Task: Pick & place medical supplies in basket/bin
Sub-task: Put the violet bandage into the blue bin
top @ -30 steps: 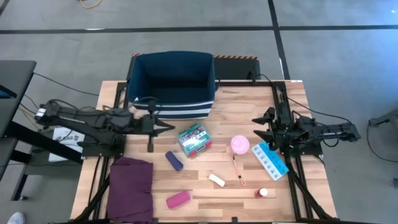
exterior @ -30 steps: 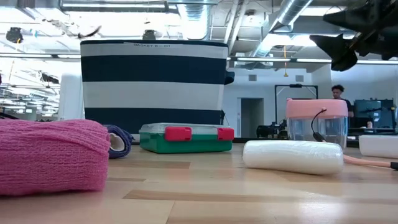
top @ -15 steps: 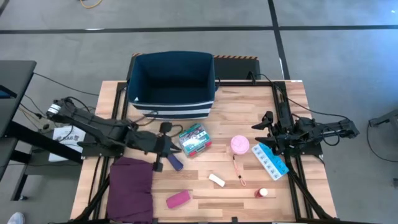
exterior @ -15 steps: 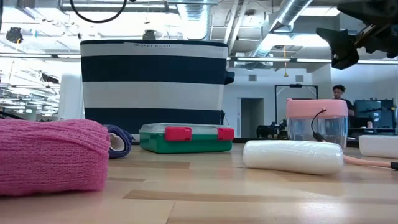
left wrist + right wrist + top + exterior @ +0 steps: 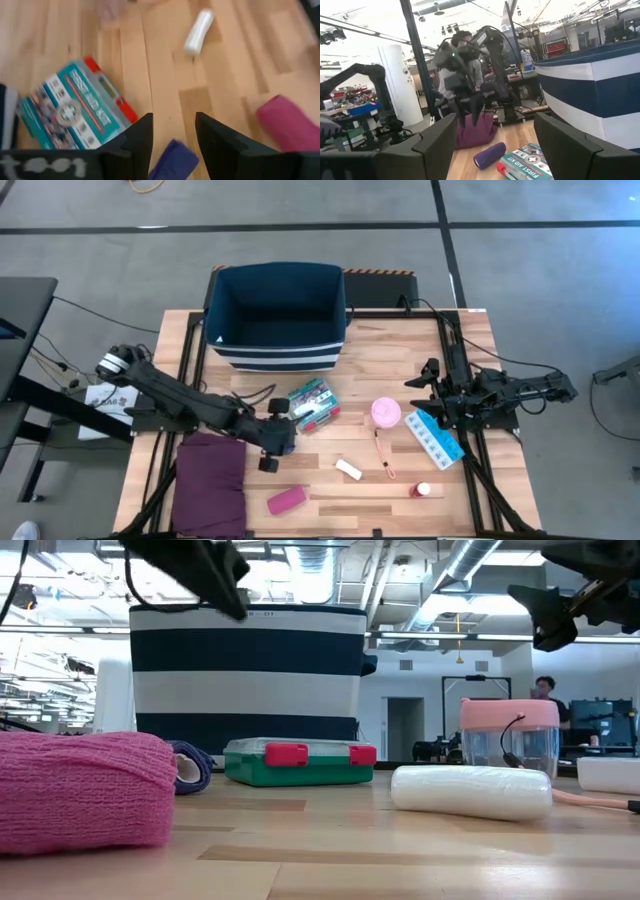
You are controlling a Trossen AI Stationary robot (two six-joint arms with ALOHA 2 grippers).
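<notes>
My left gripper (image 5: 268, 455) hangs open, fingers pointing down, above the purple roll (image 5: 172, 160), clear of it; the right wrist view shows the gap between the gripper (image 5: 467, 117) and the roll (image 5: 489, 155). Beside the roll lie the green-red box (image 5: 312, 404), pink tub (image 5: 386, 413), blue-white pill strip (image 5: 435, 437), white roll (image 5: 348, 470), magenta roll (image 5: 287, 500) and small bottle (image 5: 423, 490), all on the tabletop. The navy striped bin (image 5: 277, 315) stands at the far edge. My right gripper (image 5: 420, 387) waits open at the table's right side.
A folded purple cloth (image 5: 212, 480) lies at the near left, close to my left arm. A thin pink cord (image 5: 383, 452) lies between the tub and the bottle. A person (image 5: 543, 688) is in the room far behind the table.
My left gripper has swung from beside the bin's front toward the table's near edge and a little right, ending above the purple roll. The things on the table have stayed where they were.
</notes>
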